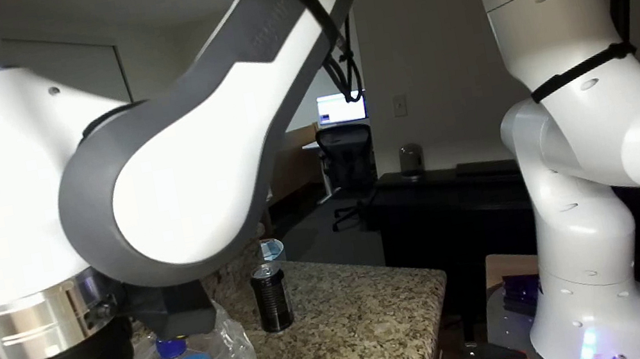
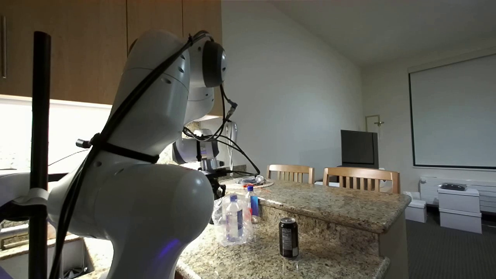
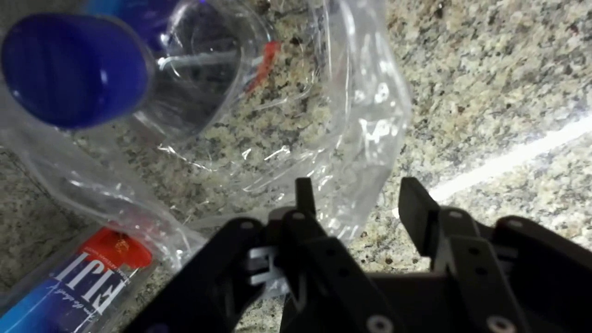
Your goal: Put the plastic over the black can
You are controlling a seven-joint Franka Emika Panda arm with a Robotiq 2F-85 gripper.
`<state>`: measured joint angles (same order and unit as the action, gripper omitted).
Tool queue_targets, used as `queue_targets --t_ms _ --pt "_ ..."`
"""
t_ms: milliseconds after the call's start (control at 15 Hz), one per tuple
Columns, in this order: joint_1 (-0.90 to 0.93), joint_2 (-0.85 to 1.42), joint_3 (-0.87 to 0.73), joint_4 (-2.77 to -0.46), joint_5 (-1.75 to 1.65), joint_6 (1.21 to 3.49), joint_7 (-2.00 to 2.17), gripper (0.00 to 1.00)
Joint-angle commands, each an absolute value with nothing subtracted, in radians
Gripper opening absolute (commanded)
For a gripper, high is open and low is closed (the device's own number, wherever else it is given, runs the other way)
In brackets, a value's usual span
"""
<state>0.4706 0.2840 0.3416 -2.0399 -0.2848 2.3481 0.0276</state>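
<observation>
Fingers: well parted, nothing gripped.
Plastic: edge best pinched firmly, blue cap unbumped.
Black can: best covered afterwards, from above.

Black on the can, clear on the plastic, blue on the cap, speckled tan across the counter.

A kitchen area in what looks like an office: light-brown wooden wall cabinets, a speckled granite bench with a raised tier, slat-backed wooden chairs along it, and, beyond, a lit rectangular monitor and black mesh-backed office chair.
</observation>
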Motion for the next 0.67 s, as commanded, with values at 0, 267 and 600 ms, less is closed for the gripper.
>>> queue_targets --t_ms 0,267,600 --pt "0.488 0.297 0.330 -2.012 -0.319 2.306 0.062 0.20" --pt "0.493 0.294 0.325 -2.008 -0.317 2.249 0.093 0.08" --pt "0.459 0.259 0.339 -2.003 -0.210 2.189 0.108 0.10"
